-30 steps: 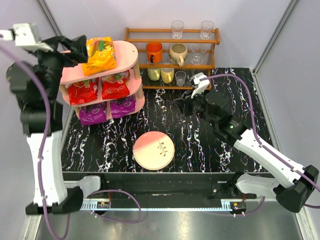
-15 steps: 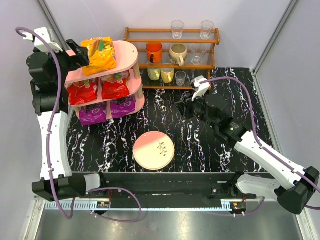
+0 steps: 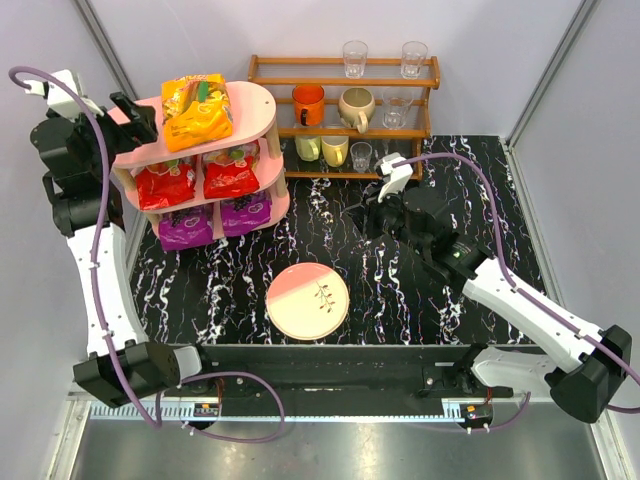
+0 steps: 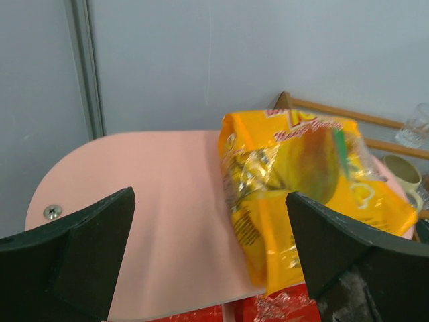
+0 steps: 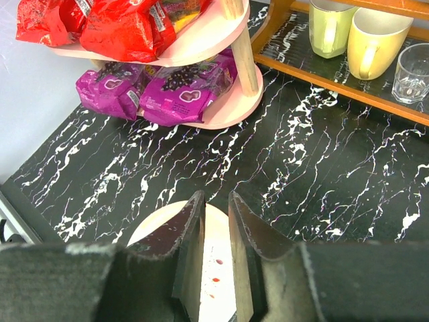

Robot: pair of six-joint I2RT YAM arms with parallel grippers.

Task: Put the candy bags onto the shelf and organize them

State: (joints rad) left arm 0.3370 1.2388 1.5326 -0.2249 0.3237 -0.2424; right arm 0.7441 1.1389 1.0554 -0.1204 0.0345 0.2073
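Note:
The pink three-tier shelf (image 3: 255, 102) stands at the back left. The orange-yellow candy bag (image 3: 198, 108) lies on its top board, two red bags (image 3: 166, 184) (image 3: 231, 172) on the middle board, two purple bags (image 3: 185, 229) (image 3: 246, 213) on the bottom board. My left gripper (image 3: 132, 110) is open and empty, just left of the orange bag and apart from it. In the left wrist view its gripper (image 4: 211, 248) frames the top board (image 4: 154, 201) and the orange bag (image 4: 301, 181). My right gripper (image 3: 360, 215) hovers over the table, slightly open and empty (image 5: 215, 196).
A brown wooden rack (image 3: 345, 72) with mugs and glasses stands behind the right gripper. A round pink-and-cream plate (image 3: 308, 300) lies at the table's front middle, under the right gripper in its wrist view (image 5: 157, 225). Grey walls close in both sides.
My left gripper has drawn back to the left, off the orange bag, which stays on the top board. The right arm has lowered slightly.

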